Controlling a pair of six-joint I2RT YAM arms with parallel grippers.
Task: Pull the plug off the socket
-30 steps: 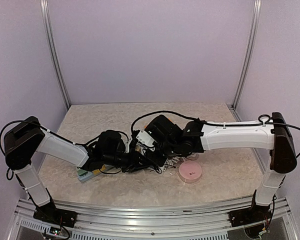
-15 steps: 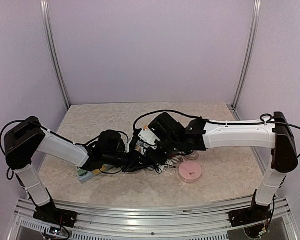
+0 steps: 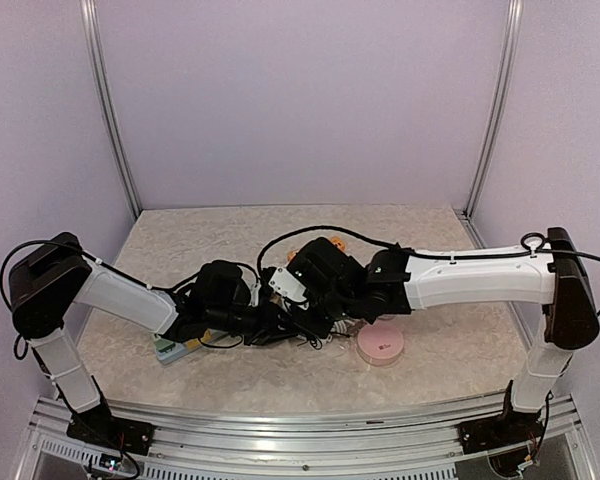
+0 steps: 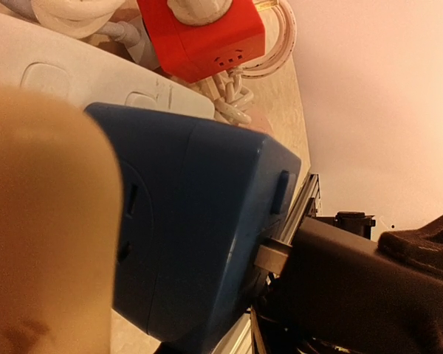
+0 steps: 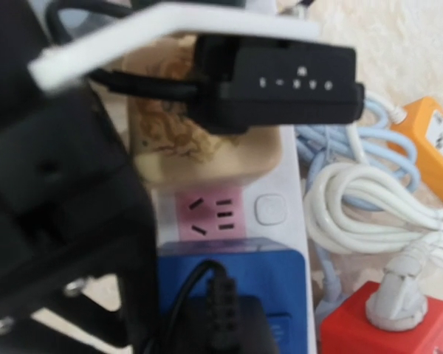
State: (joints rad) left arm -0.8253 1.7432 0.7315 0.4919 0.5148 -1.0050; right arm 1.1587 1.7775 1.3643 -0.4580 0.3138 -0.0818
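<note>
Both grips are unreadable; black plug (image 5: 280,81) is partly pulled out of the blue adapter, nearer right hand (image 3: 298,295) than left hand (image 3: 267,323).

The top external camera looks down and forward from above and behind both arm bases, taking in the whole surface (image 3: 420,235) from afar, while both wrist cameras sit very near the central clutter, sharing the blue adapter (image 4: 207,221) and red cube (image 5: 384,324).

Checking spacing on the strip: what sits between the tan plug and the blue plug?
An empty pink socket, between tan plug and blue plug on the white power strip; the right wrist view shows it.
</note>
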